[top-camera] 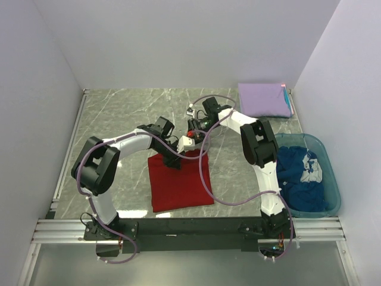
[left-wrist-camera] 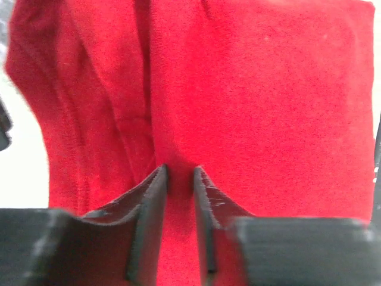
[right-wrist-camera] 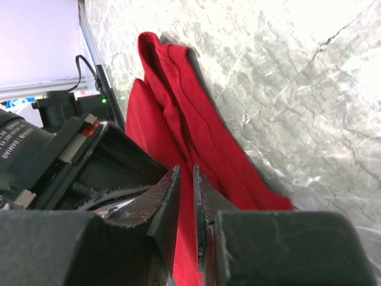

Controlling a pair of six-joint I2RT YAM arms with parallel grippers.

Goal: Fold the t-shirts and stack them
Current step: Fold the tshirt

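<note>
The red shirt (top-camera: 178, 185) lies flat near the middle of the marble surface (top-camera: 119, 119), folded into a rough rectangle, with its far edge bunched up where the two arms meet. The left claw (left-wrist-camera: 180, 176) is clenched on a ridge of that red cloth, its fingers almost together with fabric pinched between them. The right claw (right-wrist-camera: 186, 176) is likewise clenched on the red shirt, just beside the left one, with a creased flap trailing away over the marble. The lavender shirt (top-camera: 265, 99) sits folded at the far right corner. The dark blue shirt (top-camera: 297, 170) is crumpled inside the teal tub (top-camera: 331, 179) on the right.
</note>
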